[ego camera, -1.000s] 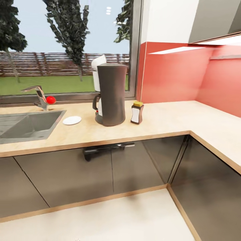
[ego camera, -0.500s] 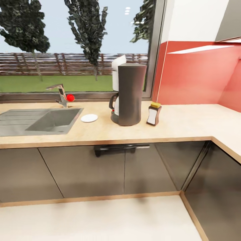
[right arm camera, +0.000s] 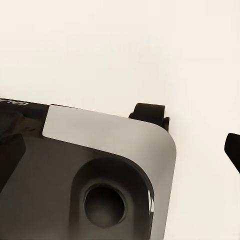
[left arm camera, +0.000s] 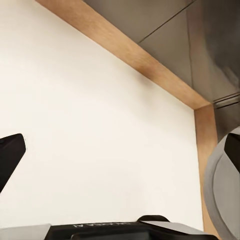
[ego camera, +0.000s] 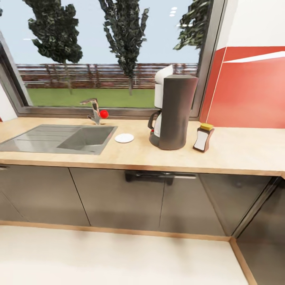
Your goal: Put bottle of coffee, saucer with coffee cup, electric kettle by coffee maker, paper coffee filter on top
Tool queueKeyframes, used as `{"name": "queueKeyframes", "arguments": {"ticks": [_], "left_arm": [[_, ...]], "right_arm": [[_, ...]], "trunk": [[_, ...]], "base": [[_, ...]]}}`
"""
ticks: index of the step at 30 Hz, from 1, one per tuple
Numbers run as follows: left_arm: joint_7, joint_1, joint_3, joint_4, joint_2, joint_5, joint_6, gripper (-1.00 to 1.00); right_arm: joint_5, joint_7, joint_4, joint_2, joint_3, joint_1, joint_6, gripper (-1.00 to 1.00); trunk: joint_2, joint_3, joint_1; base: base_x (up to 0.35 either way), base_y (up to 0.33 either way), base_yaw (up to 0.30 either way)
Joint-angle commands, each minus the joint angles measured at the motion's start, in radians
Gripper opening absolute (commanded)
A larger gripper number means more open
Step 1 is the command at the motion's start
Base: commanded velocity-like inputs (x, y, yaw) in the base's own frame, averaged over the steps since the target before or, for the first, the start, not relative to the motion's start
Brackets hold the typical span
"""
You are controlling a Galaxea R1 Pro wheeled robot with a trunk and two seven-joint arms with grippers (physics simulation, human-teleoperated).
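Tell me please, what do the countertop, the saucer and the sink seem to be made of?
The kitchen countertop looks like light beige wood or laminate, matte, with faint grain. The saucer looks like white ceramic, plain and smooth, though plastic is possible. The sink looks like brushed grey metal, probably steel, with a ribbed drainer.

I'm looking at the kitchen countertop [ego camera: 237, 152], a light beige wood-grain slab over glossy dark grey cabinet fronts, with the coffee maker [ego camera: 174, 113] standing upright on it, a tall dark grey column with a white upper part and a white carafe with a black handle. The bottle of coffee [ego camera: 203, 137] is standing just beside it at its 3 o'clock, small, with a yellow-gold cap and pale label. The saucer [ego camera: 124, 137], flat, round and white, is lying near the coffee maker at its 9 o'clock.
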Motion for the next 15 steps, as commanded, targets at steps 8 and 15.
{"name": "queueKeyframes", "arguments": {"ticks": [8,15], "left_arm": [[-0.005,-0.001,0.008,0.001,0.0,-0.005,-0.003,1.0],[-0.005,-0.001,0.007,0.001,0.0,-0.005,-0.003,1.0]], "right_arm": [[0.01,0.001,0.002,-0.001,-0.008,-0.001,-0.005,1.0],[0.012,0.003,0.002,-0.003,-0.006,-0.001,-0.003,1.0]], "trunk": [[0.0,-0.001,0.0],[0.0,-0.001,0.0]], "base": [[0.0,0.006,0.273],[0.06,0.197,0.14]]}}
